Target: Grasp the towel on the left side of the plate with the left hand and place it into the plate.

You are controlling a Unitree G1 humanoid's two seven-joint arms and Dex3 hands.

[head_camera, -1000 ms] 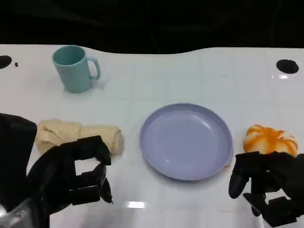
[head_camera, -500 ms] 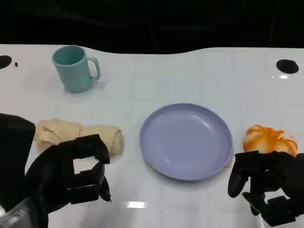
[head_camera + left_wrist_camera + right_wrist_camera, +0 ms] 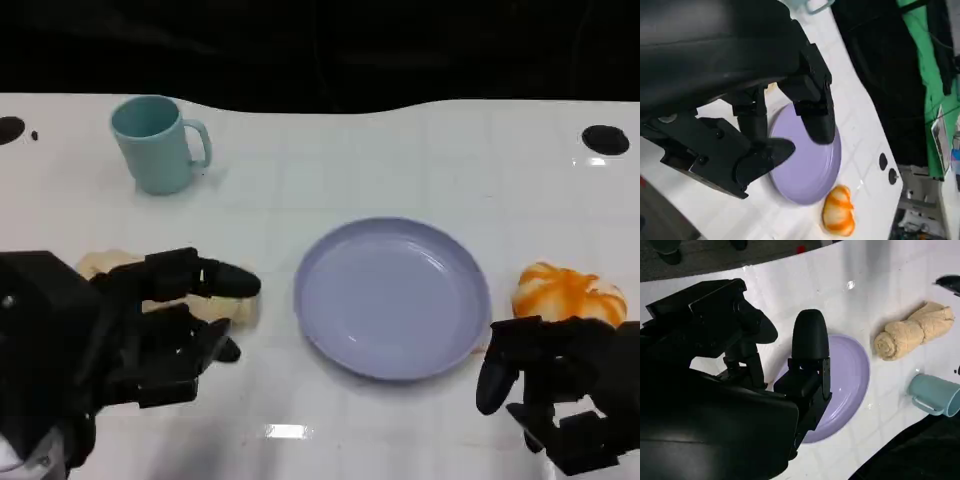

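Observation:
The rolled beige towel (image 3: 103, 263) lies left of the lavender plate (image 3: 392, 298) on the white table. My left hand (image 3: 130, 340) hovers over the towel with its fingers (image 3: 205, 276) spread, hiding most of the roll. Whether it touches the cloth I cannot tell. Nothing is held in it. In the right wrist view the whole towel (image 3: 914, 331) shows beside the plate (image 3: 850, 375). The left wrist view has the left hand's fingers (image 3: 812, 107) above the plate (image 3: 810, 170). My right hand (image 3: 560, 390) hovers at the plate's right, holding nothing.
A teal mug (image 3: 155, 143) stands at the back left, beyond the towel. An orange-and-white round item (image 3: 570, 292) lies right of the plate, just past my right hand. Black holes (image 3: 604, 139) mark the table's far corners.
My left hand has moved forward over the towel and its fingers have spread out from a curl. It now covers the roll's middle. The right hand has stayed put.

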